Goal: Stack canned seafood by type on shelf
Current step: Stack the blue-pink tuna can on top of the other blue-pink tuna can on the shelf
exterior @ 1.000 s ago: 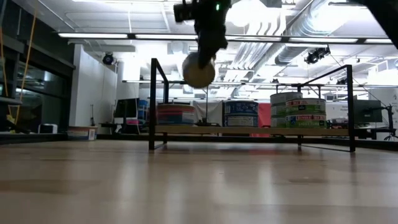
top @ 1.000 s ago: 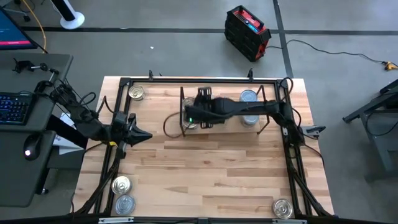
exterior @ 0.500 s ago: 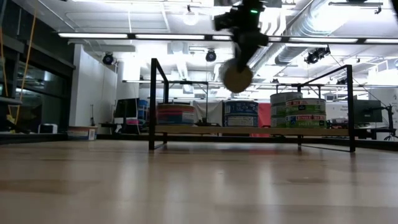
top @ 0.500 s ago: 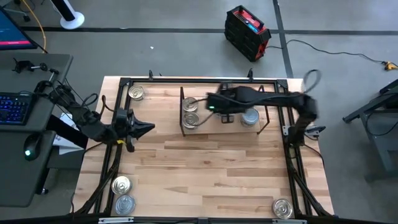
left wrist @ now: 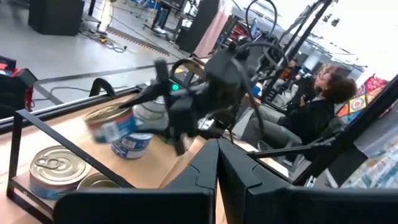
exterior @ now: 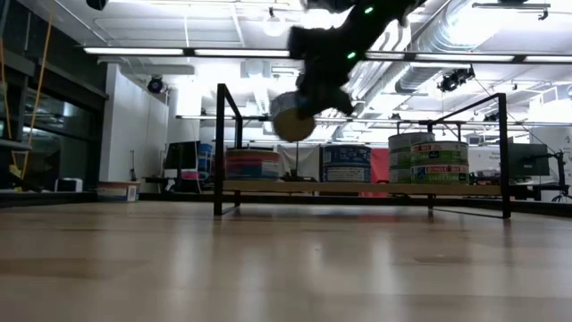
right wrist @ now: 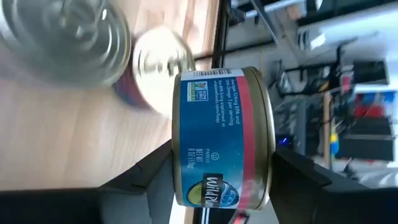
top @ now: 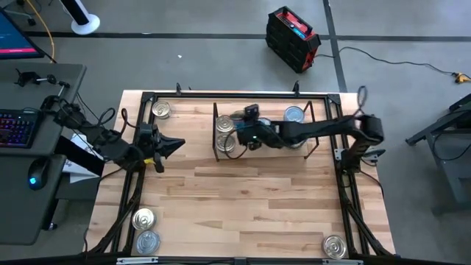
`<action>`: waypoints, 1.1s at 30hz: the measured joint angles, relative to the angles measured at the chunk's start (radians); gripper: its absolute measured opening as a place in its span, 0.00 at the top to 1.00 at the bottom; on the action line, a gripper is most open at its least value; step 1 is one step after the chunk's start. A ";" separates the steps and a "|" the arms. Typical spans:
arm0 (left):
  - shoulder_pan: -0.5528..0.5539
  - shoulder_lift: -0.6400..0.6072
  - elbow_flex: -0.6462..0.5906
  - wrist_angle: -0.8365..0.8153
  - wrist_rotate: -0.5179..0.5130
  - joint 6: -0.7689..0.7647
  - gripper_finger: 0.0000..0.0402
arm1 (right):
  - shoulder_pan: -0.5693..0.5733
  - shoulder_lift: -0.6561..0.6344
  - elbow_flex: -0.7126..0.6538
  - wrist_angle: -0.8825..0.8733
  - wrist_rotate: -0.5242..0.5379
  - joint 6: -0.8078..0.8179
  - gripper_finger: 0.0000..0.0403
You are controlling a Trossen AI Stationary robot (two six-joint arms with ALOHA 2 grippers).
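Note:
My right gripper (top: 243, 135) hangs over the left part of the shelf (top: 265, 149), shut on a tin (exterior: 289, 117) with a blue label and a red band (right wrist: 224, 134). The light-wood shelf with black end brackets carries two gold-lidded tins (top: 224, 125) at its left end. It also holds a blue-labelled tin (exterior: 346, 165) in the middle and a stack (exterior: 427, 156) at its right end, all resting on their bases. My left gripper (top: 175, 143), shut and touching nothing, waits near the table's left side. My right gripper pinches the tin between its two fingers (right wrist: 152, 177), one on each flat end (right wrist: 180, 152), with the label wall showing between them. It reaches in slanting down from the table's right side. The tin is lifted clear above the shelf and tilted.
Loose tins stand on the tabletop: one at the far left corner (top: 161, 110), two at the near left corner (top: 144, 218) and one at the near right corner (top: 334, 246). A seated person (left wrist: 311, 115) shows beyond the table. Bare wood lies between the shelf and the near edge.
My right gripper carried the tin from over the shelf's left part toward its middle, then back left and a little lower. The tin, first on edge with a flat face toward the near side, now sits tilted. My left gripper shifted slightly toward the far edge.

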 joint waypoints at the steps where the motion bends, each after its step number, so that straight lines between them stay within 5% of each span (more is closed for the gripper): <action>1: 0.003 0.000 0.000 0.000 0.000 -0.003 1.00 | -0.006 0.027 0.014 0.023 -0.006 -0.022 0.51; 13: 0.013 0.000 0.000 0.000 0.000 -0.024 1.00 | -0.096 0.218 0.166 0.067 -0.133 -0.105 0.51; 33: 0.013 0.000 0.000 -0.013 0.000 -0.025 1.00 | -0.066 0.226 0.169 0.100 -0.154 -0.092 0.50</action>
